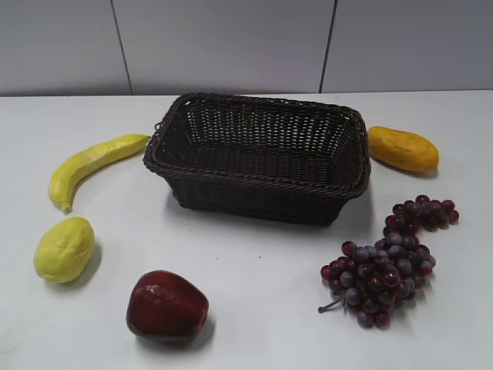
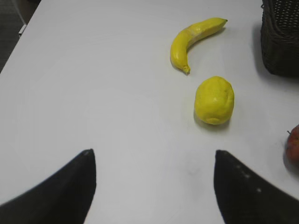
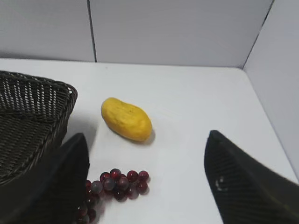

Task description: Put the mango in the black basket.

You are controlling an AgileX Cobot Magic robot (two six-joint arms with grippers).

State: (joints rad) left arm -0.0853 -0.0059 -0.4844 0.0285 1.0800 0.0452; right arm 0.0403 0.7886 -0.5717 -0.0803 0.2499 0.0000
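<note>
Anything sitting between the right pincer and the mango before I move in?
No. In the right wrist view only bare white table separates the open right pincer from the mango; the grapes lie lower left, beside the black basket.

The exterior view shows no part of the robot. Each wrist view shows only two fingers.

The left gripper [image 2: 154,186] has two black fingers [image 2: 56,191], matte and smooth. Each one is broad at the bottom edge of the picture and becomes narrow toward a rounded tip. The finger on the right side has a few small pale dots on its surface.

The right gripper [image 3: 145,182] also has two black fingers [image 3: 243,182] of the same wedge shape. Their surface has a fine ribbed or woven texture. One finger carries a small pale mark, maybe a screw; it is too small to tell.
</note>
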